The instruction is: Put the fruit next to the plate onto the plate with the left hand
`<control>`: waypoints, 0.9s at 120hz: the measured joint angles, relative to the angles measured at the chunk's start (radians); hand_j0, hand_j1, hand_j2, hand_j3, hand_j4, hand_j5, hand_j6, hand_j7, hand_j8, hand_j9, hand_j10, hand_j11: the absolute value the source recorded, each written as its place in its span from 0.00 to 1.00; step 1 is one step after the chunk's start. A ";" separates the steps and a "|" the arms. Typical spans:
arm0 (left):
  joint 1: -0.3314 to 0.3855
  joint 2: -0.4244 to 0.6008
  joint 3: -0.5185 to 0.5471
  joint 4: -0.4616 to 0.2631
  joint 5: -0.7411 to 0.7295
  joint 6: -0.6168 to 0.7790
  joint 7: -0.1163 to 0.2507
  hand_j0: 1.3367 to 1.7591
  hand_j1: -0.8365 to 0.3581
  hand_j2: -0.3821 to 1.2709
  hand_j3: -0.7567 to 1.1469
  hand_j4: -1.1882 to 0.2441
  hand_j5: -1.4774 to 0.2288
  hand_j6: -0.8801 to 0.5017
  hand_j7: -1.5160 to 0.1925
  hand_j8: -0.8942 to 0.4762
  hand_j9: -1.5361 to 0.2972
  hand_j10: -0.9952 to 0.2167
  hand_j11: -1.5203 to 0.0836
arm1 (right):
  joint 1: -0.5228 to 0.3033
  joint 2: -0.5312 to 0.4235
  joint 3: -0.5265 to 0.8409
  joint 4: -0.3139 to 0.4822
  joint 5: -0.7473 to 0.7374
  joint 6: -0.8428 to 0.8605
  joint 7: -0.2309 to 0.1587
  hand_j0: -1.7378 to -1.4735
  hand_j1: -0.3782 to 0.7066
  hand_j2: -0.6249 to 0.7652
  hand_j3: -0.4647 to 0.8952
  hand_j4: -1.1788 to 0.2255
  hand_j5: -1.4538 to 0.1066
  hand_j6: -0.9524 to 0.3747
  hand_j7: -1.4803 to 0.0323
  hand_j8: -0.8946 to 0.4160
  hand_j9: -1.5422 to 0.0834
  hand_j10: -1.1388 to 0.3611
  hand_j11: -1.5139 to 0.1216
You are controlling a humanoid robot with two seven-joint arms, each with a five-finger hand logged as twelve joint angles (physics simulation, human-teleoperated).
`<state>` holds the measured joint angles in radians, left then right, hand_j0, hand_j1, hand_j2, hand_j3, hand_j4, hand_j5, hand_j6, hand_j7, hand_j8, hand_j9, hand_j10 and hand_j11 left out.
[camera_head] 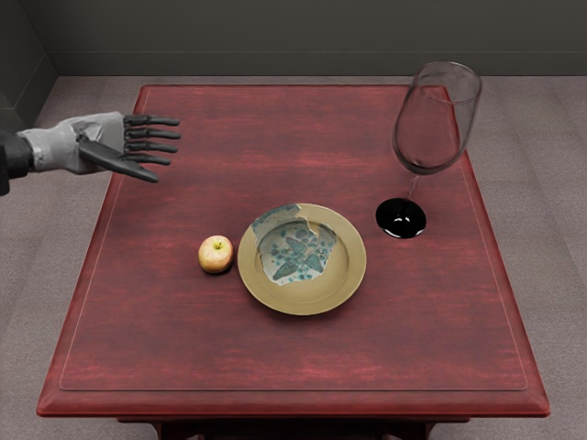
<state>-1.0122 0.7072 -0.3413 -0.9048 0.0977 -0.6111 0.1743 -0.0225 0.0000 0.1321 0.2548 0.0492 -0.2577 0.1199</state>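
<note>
Wide dark-red wooden table (183,348) fills the view. Tall clear wine glass (431,128) stands at its right side, a round olive-gold plate with a teal centre (341,280) in the middle. Grey-and-black left hand (124,145) hovers far left, fingers spread, holding nothing. Small yellow-red apple (215,254) sits just left of the plate.

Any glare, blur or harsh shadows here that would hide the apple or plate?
Head view: light is soft and even, with only a faint contact shadow under the apple; no glare on the plate, its pattern clear; the wine glass seems to lean outward, perhaps perspective stretch; the left robot hand is sharp.
</note>
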 joint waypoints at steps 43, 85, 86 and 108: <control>-0.050 0.068 0.037 -0.158 0.158 0.000 0.101 0.76 0.75 0.26 0.40 0.66 0.68 0.46 0.70 0.47 0.66 0.62 0.75 | 0.006 0.000 0.000 0.000 0.000 0.000 -0.004 0.30 0.07 0.44 0.34 0.81 0.90 0.69 0.95 0.66 0.92 0.74 0.90; -0.097 0.154 0.039 -0.480 0.483 0.104 0.177 0.76 0.75 0.26 0.40 0.66 0.68 0.46 0.70 0.47 0.66 0.62 0.75 | 0.010 0.000 0.000 0.000 0.000 0.000 -0.005 0.30 0.07 0.44 0.34 0.81 0.90 0.69 0.95 0.66 0.92 0.74 0.90; -0.100 0.153 0.039 -0.481 0.491 0.111 0.181 0.76 0.75 0.26 0.40 0.66 0.68 0.46 0.70 0.47 0.66 0.62 0.75 | 0.010 0.000 0.000 0.000 0.000 0.000 -0.005 0.30 0.07 0.44 0.34 0.81 0.90 0.69 0.95 0.66 0.92 0.74 0.90; -0.168 0.141 0.107 -0.496 0.630 0.293 0.246 0.76 0.75 0.26 0.40 0.66 0.68 0.46 0.70 0.47 0.66 0.62 0.75 | -0.015 0.000 0.001 0.001 0.001 0.000 -0.004 0.30 0.07 0.44 0.34 0.81 0.90 0.69 0.95 0.66 0.92 0.74 0.90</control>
<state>-1.1798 0.8483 -0.2345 -1.4007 0.7272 -0.3181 0.4202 -0.0373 0.0000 0.1329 0.2556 0.0500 -0.2577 0.1162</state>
